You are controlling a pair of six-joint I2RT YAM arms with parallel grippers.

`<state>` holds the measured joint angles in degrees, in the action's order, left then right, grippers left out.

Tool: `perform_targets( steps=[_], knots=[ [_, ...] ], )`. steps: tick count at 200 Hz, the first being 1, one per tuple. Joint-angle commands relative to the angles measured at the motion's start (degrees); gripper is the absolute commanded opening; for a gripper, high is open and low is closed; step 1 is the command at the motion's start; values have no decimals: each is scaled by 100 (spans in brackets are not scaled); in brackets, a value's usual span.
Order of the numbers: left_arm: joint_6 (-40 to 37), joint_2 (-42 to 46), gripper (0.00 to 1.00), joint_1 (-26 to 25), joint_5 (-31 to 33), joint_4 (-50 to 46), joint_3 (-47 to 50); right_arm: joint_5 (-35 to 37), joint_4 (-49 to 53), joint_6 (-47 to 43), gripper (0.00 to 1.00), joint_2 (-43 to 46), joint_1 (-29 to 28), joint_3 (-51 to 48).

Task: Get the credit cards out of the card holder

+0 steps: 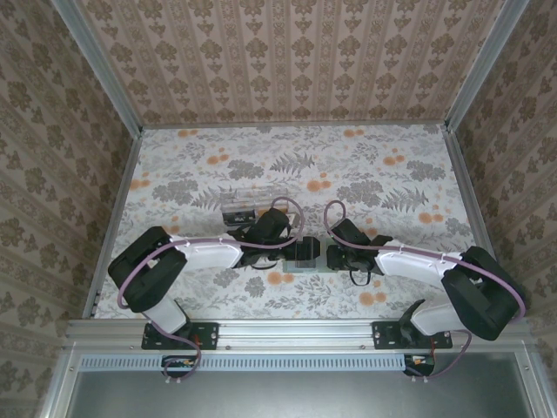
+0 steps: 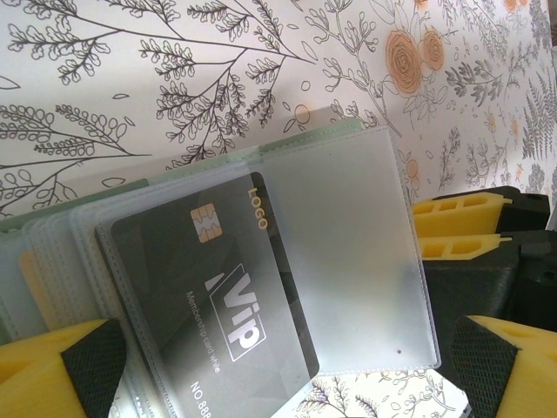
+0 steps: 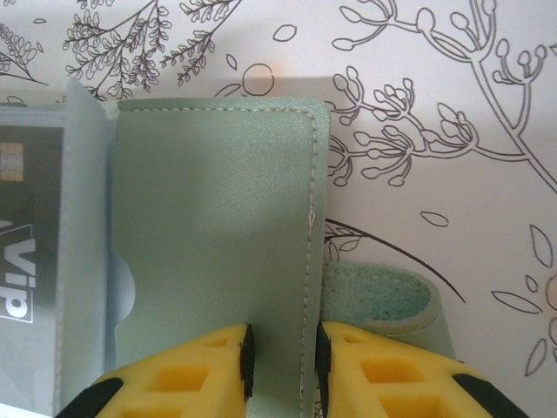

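Card holder [image 1: 313,261] lay open on table [image 1: 365,165], near 6 o'clock edge, between both arms. Right gripper [image 3: 283,357], at holder's 3 o'clock, was part open around green cover's edge. Left gripper [image 2: 291,366], at holder's 9 o'clock, had fingers [image 2: 52,366] wide apart. Black card [image 2: 200,287] lay tilted across clear sleeve [image 2: 348,235]. Clear box [image 1: 252,200] sat at holder's 11 o'clock.

1 card holder [image 3: 218,244], 1 black card [image 2: 209,287] and 1 clear box [image 1: 252,202].

On the dark card [image 2: 209,296] in the card holder [image 3: 209,235], between the fingers of the left gripper [image 2: 283,374], "LOGO", "ViP" and "NO 88" are printed; the smaller line begins "Membership card".
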<state>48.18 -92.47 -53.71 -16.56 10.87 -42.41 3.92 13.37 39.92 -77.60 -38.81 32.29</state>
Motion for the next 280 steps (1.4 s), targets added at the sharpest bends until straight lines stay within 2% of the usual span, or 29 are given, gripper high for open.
perform_targets(
  steps=[1, 29, 68, 87, 125, 143, 151, 202, 280],
  knots=[
    [-133, 258, 100, -18, 62, -184, 88, 435, 390, 210, 30, 454, 78, -98],
    [-173, 415, 100, 51, 111, -308, 146, 609, 643, 231, 31, 1274, 298, -179],
    [-318, 790, 97, 232, 253, -555, 257, -23, 421, -48, 35, 1893, 339, -76],
    [-393, 857, 83, 315, 329, -738, 293, -563, 83, -75, 35, 1730, 338, 2],
    [-381, 700, 35, 353, 234, -598, 339, -1482, -783, 142, 29, 924, 339, 67],
    [-337, 546, 18, 336, 154, -477, 314, -1683, -1073, 268, 27, 534, 339, 100],
    [-327, 461, 14, 338, 120, -409, 315, -1736, -1152, 292, 26, 364, 339, 127],
    [-258, 83, 13, 314, 47, -296, 264, -1969, -1549, 479, 26, -415, 339, 204],
    [-221, -270, 13, 225, 150, -638, 169, -2076, -1754, 629, 27, -883, 398, 184]
  ],
)
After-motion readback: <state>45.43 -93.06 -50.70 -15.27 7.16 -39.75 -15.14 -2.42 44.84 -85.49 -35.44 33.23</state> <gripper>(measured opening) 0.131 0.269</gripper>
